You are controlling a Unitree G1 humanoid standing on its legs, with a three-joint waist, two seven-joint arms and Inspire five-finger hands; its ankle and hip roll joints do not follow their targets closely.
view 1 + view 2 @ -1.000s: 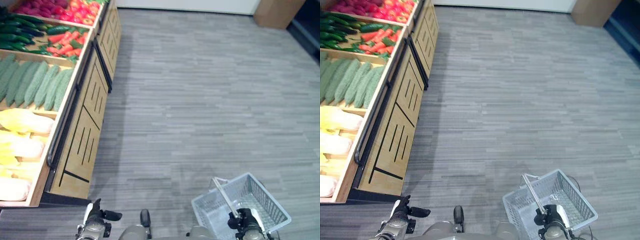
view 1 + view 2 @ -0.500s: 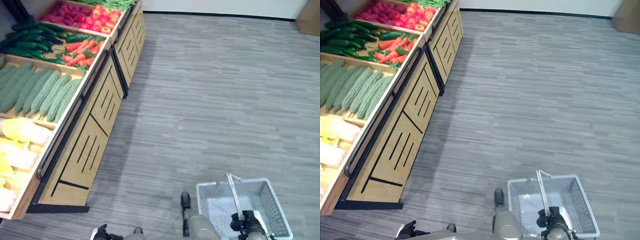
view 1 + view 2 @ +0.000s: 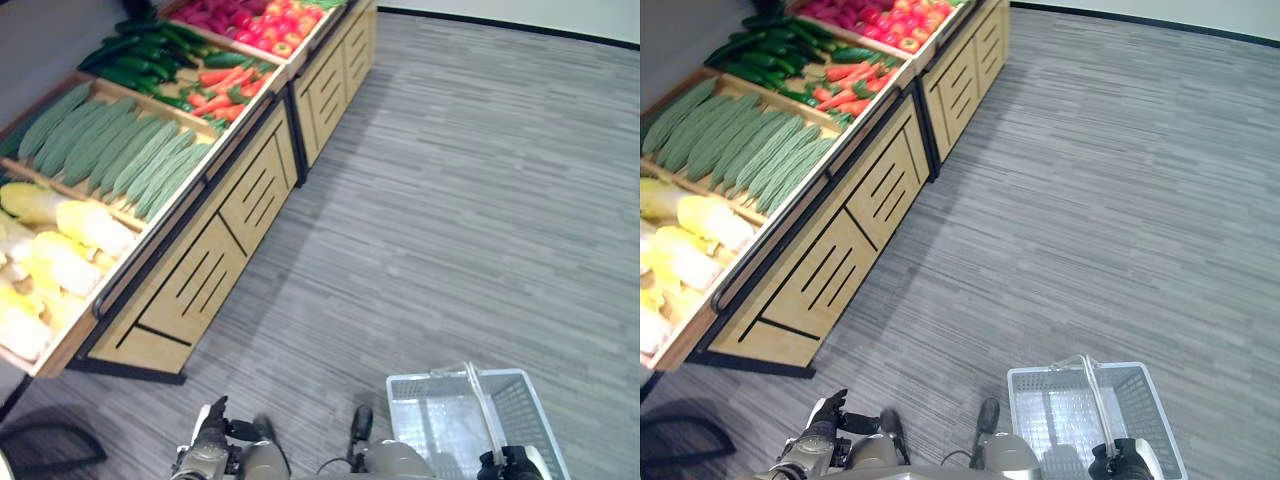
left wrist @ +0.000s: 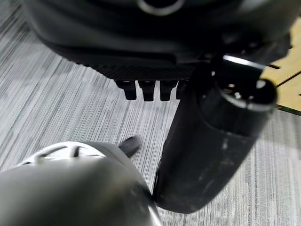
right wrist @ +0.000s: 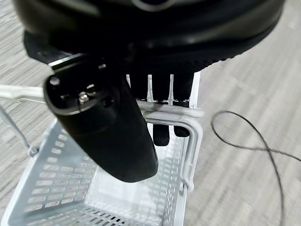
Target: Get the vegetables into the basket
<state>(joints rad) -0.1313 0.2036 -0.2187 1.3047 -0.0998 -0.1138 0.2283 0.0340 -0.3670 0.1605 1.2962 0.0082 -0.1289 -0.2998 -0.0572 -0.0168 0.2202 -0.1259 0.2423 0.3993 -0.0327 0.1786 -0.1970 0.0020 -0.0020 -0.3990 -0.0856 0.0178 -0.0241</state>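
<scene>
The right hand (image 5: 141, 94) has its fingers curled around the handle of the light grey plastic basket (image 3: 440, 420), which is empty. The left hand (image 4: 188, 84) holds nothing, fingers open. The vegetables (image 3: 130, 150) lie in the wooden display stand (image 3: 230, 220), well apart from the basket.

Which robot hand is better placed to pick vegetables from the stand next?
The left robot hand, probably. It holds nothing and hangs on the side of the vegetable stand, whereas the right robot hand is curled round the handle of the basket, which is empty.
</scene>
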